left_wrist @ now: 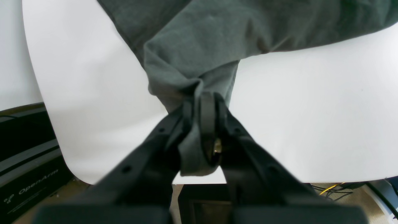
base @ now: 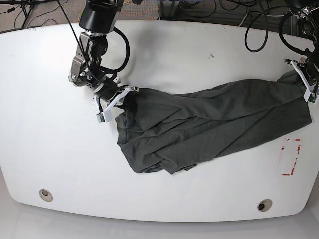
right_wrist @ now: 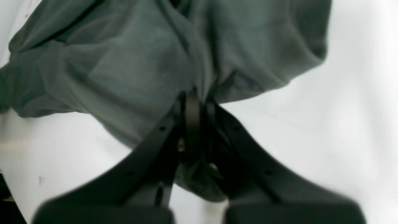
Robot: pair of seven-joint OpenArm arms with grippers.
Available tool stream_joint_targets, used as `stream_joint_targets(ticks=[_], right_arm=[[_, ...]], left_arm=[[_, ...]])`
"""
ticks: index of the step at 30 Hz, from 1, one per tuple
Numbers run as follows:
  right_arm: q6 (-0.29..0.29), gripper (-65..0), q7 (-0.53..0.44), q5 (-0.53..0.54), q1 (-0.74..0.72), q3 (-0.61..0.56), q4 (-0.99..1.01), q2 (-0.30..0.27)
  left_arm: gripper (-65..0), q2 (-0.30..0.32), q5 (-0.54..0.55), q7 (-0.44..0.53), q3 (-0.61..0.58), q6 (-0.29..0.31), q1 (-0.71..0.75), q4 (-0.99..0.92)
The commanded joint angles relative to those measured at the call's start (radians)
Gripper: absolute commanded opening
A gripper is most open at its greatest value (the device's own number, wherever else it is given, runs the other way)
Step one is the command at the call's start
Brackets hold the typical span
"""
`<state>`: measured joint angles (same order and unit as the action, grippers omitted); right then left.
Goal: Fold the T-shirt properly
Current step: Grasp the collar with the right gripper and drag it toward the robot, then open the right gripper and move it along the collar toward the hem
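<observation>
Charcoal-grey cotton lay stretched and rumpled across the white table (base: pixel 164 45), the T-shirt (base: pixel 209 124) running from the base view's left-centre to its right edge, its bulk bunched in folds toward the lower left. The right gripper (right_wrist: pixel 196 99), at the shirt's left end in the base view, had its jaws pressed together on a pinch of fabric, cloth bulging below the fingers. The left gripper (left_wrist: pixel 203 96), at the shirt's far right end near the table's edge, was likewise clamped on a gathered fold, the cloth drawn taut into a twisted neck above it. A red-marked white label (base: pixel 289 157) lay on the table just below the shirt's right end.
</observation>
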<state>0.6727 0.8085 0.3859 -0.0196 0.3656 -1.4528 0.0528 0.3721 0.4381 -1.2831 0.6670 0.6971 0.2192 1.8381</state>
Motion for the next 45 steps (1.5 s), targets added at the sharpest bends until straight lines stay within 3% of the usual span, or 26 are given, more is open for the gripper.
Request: stream_joint_targets(ticks=[1,6,15,27,33,45], right_arm=[[0.006,-65.0,0.007,0.018,0.017,0.0,-0.107,-0.005],[0.006,-65.0,0.062,0.018,0.105,0.0,-0.277,-0.005],[0.008,-65.0,0.071,0.018,0.306,0.0,-0.497,-0.009],[0.017,-65.0,0.071,0.018,0.435,0.117,-0.492,-0.012],[0.017,-65.0,0.074,0.018,0.442,0.2,-0.486,-0.054],[0.017,-63.3,0.076,0.017,0.495,0.217,-0.486,-0.103]], left_arm=[[-64.6,0.021,0.003,0.013,-0.02,0.001,-0.002,0.015],[-64.6,0.054,0.005,0.016,-0.077,0.001,0.021,0.016],[-64.6,0.063,0.003,0.152,-0.115,0.001,0.139,0.018],[-64.6,0.09,0.003,0.234,-0.117,0.001,0.242,0.013],[-64.6,0.113,0.003,0.236,-0.111,0.001,0.239,0.013],[-64.6,0.124,0.005,0.234,-0.12,0.001,0.24,0.018]])
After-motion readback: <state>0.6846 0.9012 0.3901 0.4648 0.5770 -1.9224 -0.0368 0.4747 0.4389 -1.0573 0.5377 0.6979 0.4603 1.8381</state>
